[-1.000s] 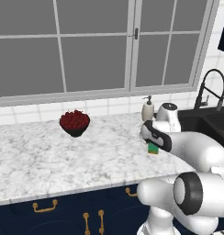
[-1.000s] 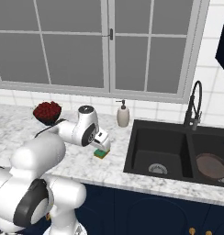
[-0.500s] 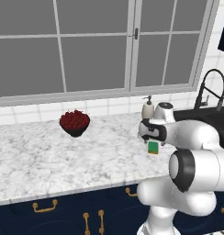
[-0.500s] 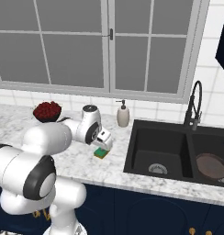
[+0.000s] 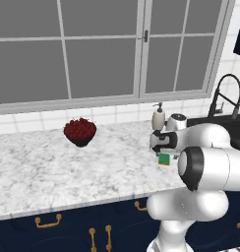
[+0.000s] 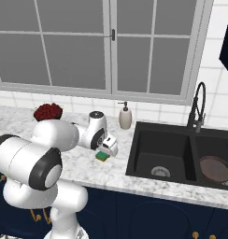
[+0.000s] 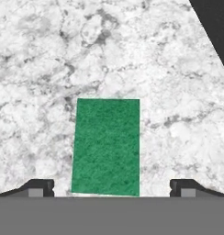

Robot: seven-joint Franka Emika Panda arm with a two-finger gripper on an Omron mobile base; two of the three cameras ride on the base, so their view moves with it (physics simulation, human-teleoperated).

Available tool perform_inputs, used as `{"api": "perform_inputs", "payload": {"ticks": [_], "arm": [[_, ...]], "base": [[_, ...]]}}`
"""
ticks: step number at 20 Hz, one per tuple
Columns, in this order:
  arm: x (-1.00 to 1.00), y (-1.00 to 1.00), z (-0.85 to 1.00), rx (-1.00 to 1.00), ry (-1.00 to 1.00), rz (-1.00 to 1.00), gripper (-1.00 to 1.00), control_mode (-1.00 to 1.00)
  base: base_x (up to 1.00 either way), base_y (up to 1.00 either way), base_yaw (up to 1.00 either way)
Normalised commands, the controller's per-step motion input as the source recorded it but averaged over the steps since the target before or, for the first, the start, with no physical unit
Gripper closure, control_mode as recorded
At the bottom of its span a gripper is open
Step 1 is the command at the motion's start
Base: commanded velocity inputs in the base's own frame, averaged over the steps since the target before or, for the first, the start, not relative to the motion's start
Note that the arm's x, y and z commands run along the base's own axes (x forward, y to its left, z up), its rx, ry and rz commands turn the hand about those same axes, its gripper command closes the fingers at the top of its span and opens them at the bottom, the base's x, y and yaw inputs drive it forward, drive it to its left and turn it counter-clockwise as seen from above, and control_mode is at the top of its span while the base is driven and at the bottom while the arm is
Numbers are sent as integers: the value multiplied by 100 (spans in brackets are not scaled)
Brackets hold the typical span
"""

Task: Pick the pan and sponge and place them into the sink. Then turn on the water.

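The end effector (image 7: 112,187) hangs directly above the sponge (image 7: 107,146), its two finger tips spread wide, one on each side of the green pad and not touching it. The sponge lies flat on the marble tabletop (image 5: 53,170), just below the end effector. To the end effector's side lies the black sink (image 6: 181,156), and the pan (image 6: 216,169) already sits in the far basin. The faucet (image 6: 197,112) stands behind the sink's divider. A soap dispenser (image 6: 124,116) stands just beyond the end effector.
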Motion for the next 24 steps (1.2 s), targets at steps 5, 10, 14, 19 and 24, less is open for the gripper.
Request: {"api": "perform_inputs", "payload": {"ticks": [5,10,14,19,24], "arm": [[5,-3,-23,0,0,0,-100,-100],[15,0,-14,0,0,0,-100,-100],[20,0,-8,0,0,0,-100,-100],[18,0,-12,0,0,0,-100,-100],[12,0,-21,0,0,0,-100,-100]], "base": [[0,0,0],[0,0,0],[0,0,0],[0,0,0],[0,0,0]]}}
